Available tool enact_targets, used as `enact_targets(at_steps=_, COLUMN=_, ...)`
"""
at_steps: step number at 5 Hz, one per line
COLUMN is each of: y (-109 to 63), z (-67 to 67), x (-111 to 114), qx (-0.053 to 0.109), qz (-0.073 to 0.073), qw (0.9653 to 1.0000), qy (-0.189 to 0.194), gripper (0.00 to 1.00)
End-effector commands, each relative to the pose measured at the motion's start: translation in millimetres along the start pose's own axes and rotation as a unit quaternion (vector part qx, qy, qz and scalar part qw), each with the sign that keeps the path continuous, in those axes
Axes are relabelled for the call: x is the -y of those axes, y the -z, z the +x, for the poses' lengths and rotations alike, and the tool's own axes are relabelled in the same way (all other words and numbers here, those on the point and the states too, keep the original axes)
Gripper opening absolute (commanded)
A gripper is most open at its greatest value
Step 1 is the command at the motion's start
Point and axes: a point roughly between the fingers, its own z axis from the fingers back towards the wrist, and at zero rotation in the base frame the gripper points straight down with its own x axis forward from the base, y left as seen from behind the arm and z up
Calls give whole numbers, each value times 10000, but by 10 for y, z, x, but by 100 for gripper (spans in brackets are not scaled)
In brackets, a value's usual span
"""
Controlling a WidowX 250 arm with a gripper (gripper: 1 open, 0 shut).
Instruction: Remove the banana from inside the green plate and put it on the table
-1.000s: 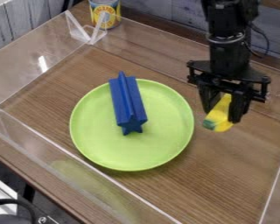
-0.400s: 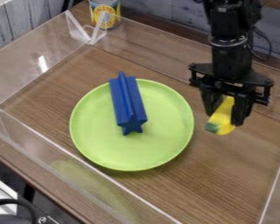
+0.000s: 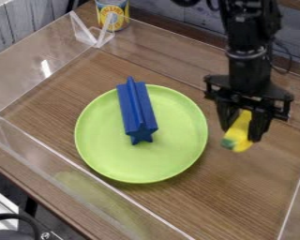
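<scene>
My gripper [image 3: 244, 126] hangs over the table [image 3: 253, 183] just right of the green plate [image 3: 109, 141], shut on the banana [image 3: 239, 132]. The banana is yellow with a green tip at its lower end and points down between the black fingers [image 3: 227, 111]. It is held outside the plate's rim, close above the wood; I cannot tell whether its tip touches the surface. A blue star-profiled block [image 3: 138, 111] lies inside the plate.
Clear acrylic walls [image 3: 27, 70] border the tabletop. A yellow and white container [image 3: 110, 13] stands beyond the far wall. Bare wood lies right of and in front of the plate.
The gripper has shifted slightly to the right and lower with the banana, further away from the plate's rim. The plate and blue block have not moved.
</scene>
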Motion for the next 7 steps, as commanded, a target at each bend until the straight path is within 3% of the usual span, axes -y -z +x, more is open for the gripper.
enact_targets(at_steps=1, y=11, z=37, x=33, qx=124, qz=-19, qw=9999, qy=41, gripper=0)
enact_targets(at_steps=2, y=127, z=55, x=27, qx=100, qz=-24, qw=9999, qy=72, gripper=0)
enact_targets(at_steps=3, y=194, z=73, x=25, qx=92, qz=-45, qw=9999, qy=100, gripper=100)
enact_targets(at_steps=5, y=68, z=84, x=13, qx=139, qz=-36, qw=9999, qy=90, gripper=100)
enact_targets(at_steps=6, y=-67, z=87, x=3, qx=192, qz=2, qw=9998, qy=81, gripper=100)
enact_targets(at_steps=7, y=-346, z=105, x=-14, qx=359, qz=85, qw=9993, qy=91, gripper=100)
